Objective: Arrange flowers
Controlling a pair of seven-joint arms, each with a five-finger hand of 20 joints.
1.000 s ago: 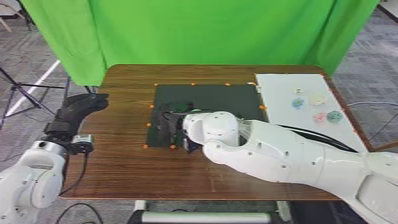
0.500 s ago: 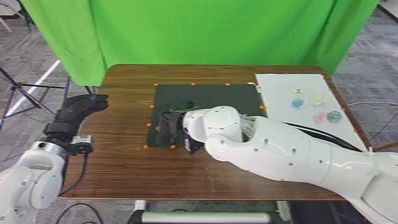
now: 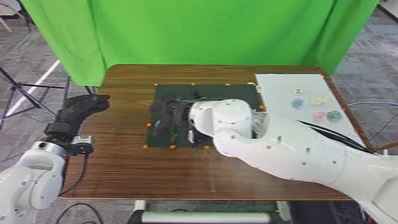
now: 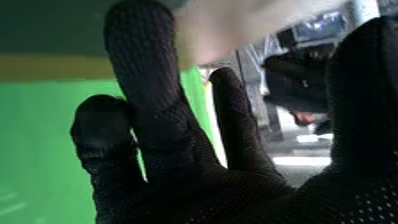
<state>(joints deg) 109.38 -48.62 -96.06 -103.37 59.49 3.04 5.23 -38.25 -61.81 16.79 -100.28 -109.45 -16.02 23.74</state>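
Right hand (image 3: 180, 109): located over the dark mat (image 3: 211, 91), fingers (image 4: 149, 95) extended and spread wide in the right wrist view. A pale, blurred thing (image 4: 233, 27) lies close by, beyond those fingers; its identity, its long axis and any contact with the glove cannot be determined.

Flowers: small bunches on the white board (image 3: 282, 84), well to the right of the right hand. The pink bunch (image 3: 320, 116) and the green bunch (image 3: 334, 116) sit side by side at the near end of the group. The blue bunch (image 3: 298, 102) lies farther out and to their left, with the cream bunch (image 3: 317, 100) to its right. Stem direction cannot be made out, so the line for a grasp is unconfirmed.

Left hand (image 3: 82, 106): beyond the left edge of the table (image 3: 124, 150), fingers relaxed and not curled tight, across from the flowers.

Assessment: the right arm is the nearer and the likely one for any pick. Such a move would call for travel rightward from the mat, with blue the closest bunch. Pink and green, being so close, could be disturbed together.
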